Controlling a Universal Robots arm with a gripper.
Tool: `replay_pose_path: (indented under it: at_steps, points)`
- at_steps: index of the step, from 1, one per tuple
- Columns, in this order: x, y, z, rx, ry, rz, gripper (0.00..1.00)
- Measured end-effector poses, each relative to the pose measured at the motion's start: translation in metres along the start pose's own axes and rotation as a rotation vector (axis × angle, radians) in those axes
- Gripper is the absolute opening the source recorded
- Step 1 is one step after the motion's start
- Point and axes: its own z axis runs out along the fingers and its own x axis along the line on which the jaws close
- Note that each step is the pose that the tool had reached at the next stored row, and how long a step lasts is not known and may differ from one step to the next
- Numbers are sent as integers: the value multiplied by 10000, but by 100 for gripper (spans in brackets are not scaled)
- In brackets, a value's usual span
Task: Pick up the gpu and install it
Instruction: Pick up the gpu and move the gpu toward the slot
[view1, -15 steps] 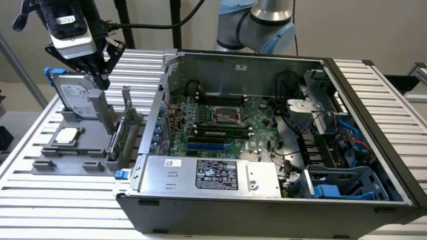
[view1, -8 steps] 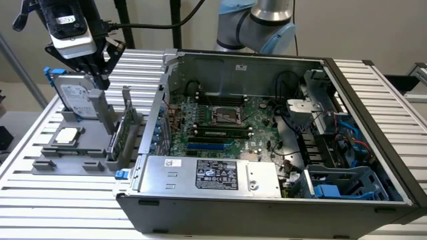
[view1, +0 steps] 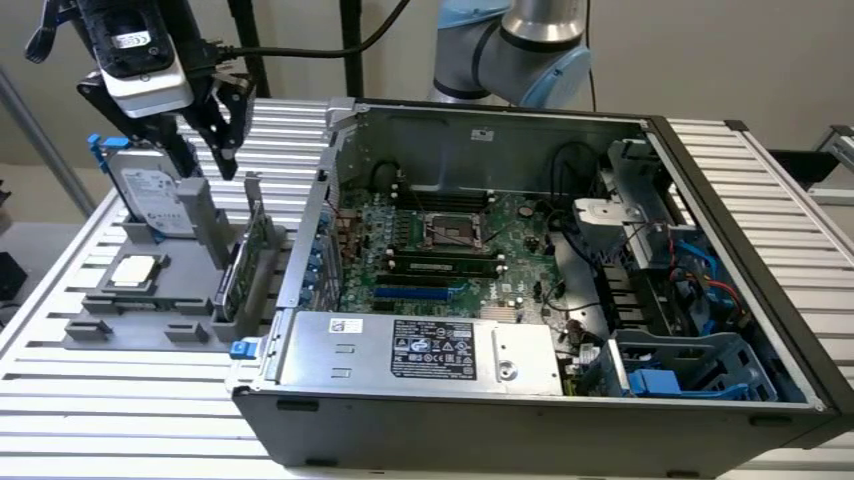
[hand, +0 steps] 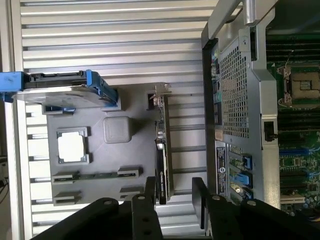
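End effector (hand: 174, 189) spread wide, holding nothing, hovers over one end of the gpu (hand: 162, 145), which stands on edge in the grey holder (hand: 100, 172) on the surface (view1: 80, 395), just beside the open PC case (view1: 534, 432).

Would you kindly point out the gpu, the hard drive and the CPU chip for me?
gpu (hand: 163, 145): wrist view, middle of its edge.
hard drive (view1: 150, 195): exterior view, labelled face.
CPU chip (hand: 71, 148): wrist view, centre of silver lid.

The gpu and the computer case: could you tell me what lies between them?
In the wrist view that stretch is bare: just gray holder and slatted table between the gpu and the computer case.
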Motion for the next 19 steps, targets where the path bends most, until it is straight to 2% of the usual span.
replay_pose_path:
  at_steps: [4, 19]
  points:
    - [1, -2, 24, 1, 1, 0, 100]
    - [12, -19, 296, 1, 0, 1, 100]
